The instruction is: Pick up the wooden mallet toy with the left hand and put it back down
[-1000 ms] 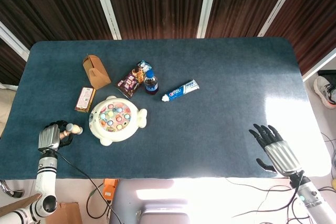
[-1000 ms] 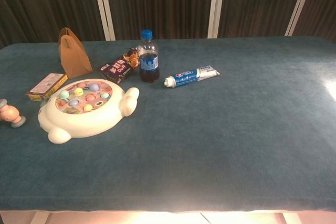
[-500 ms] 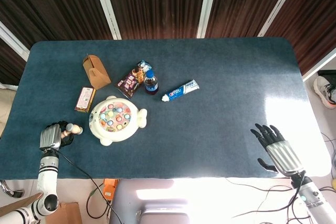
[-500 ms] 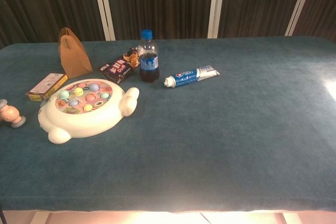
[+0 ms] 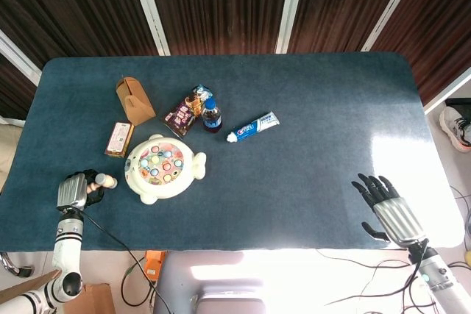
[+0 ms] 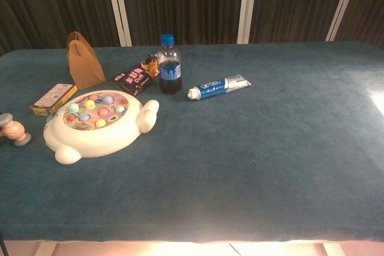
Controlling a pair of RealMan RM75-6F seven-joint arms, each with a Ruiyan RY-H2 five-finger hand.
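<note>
Showing, in the head view, the left hand (image 5: 73,190) at the bench's (image 5: 309,108) near-left edge, its dark fingers (image 5: 90,178) curled around the wooden mallet toy (image 5: 104,181) — handle hidden in the grip, pale head projecting toward the fish-shaped game board (image 5: 163,168). The right hand (image 5: 388,207), fingers spread and empty, lies well apart at the far side. In the chest view, only the mallet's head shows at the left frame edge, just beside the board; whether it rests on the bench cannot be told.
</note>
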